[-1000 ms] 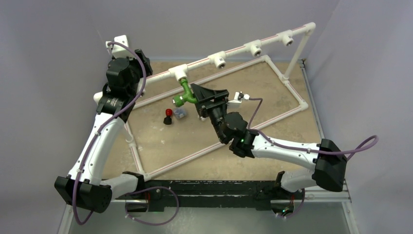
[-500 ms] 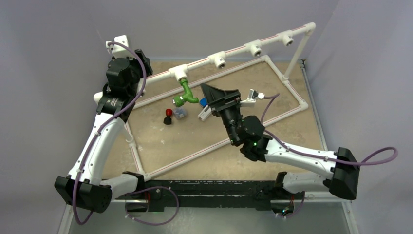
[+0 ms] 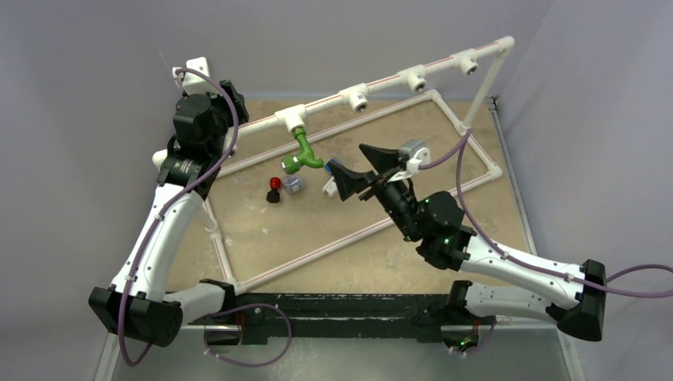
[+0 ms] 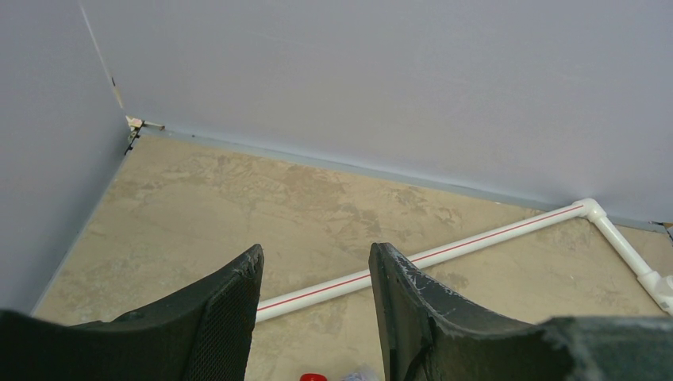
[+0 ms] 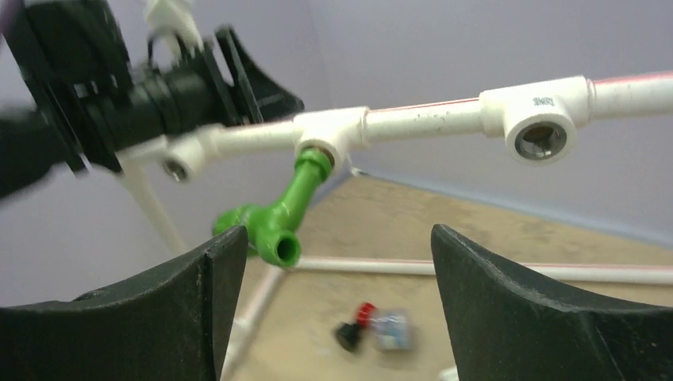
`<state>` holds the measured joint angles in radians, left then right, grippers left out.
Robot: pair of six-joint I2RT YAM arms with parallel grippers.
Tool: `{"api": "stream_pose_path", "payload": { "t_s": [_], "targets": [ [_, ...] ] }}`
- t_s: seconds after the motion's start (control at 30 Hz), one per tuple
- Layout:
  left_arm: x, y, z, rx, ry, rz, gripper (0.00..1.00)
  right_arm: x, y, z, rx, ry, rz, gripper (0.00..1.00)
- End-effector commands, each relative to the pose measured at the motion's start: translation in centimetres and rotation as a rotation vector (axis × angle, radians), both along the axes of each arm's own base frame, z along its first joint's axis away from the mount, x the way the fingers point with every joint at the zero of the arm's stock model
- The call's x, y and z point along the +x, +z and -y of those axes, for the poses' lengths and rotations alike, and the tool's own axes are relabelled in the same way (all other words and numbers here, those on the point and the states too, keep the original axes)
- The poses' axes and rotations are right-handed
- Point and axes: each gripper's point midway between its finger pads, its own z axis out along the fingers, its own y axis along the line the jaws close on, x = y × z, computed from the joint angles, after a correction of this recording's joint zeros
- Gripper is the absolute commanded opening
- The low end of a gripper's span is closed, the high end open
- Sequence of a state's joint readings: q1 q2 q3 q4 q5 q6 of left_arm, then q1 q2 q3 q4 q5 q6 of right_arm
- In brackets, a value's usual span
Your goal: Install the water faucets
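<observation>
Beneath pipe frame, green faucet fitted, black faucet loose nearby

Green faucet installed; black faucet apparently lies loose.

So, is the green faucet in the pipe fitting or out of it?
In. The green faucet hangs from the white tee fitting, its upper end inside; the right gripper is open, not holding it.

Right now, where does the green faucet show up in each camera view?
Top view: the green faucet sits just left of centre, hanging from a white tee.
Left wrist view: not in it.
Right wrist view: the green faucet is left of centre, slanting down from the same tee.
Shared landmark: that white tee, seen in the top and right wrist views.
</observation>
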<state>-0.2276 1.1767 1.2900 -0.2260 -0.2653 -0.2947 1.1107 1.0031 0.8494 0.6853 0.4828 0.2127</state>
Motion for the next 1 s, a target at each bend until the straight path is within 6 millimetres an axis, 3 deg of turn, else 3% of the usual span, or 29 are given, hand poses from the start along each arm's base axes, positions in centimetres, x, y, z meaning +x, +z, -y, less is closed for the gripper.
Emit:
{"api": "stream_pose_path", "payload": {
  "t_s": [0.0,0.17,0.43,0.77,0.97],
  "targets": [
    [-2.1,-7.2,1.3,0.063,-0.074,-0.257,0.51,-1.0,0.2,-0.4,-0.467,0.006,0.328,0.86],
    [-2.1,-7.2,1.3,0.062,-0.076,-0.257,0.51,-0.5,-0.7,-0.3,-0.795,-0.025,0.525,0.87],
    [-2.1,-7.4,1.3,0.064,-0.078,-0.260,0.51,0.1,0.0,-0.6,-1.098,-0.142,0.803,0.91],
    [-2.0,-7.5,1.5,0.062,-0.085,-0.264,0.51,-0.4,1.5,-2.8,-1.297,-0.428,1.135,0.93],
    [-2.0,-7.6,1.4,0.065,-0.085,-0.266,0.51,-0.2,1.0,-5.1,-1.391,-0.430,1.209,0.93]
  ]
}}
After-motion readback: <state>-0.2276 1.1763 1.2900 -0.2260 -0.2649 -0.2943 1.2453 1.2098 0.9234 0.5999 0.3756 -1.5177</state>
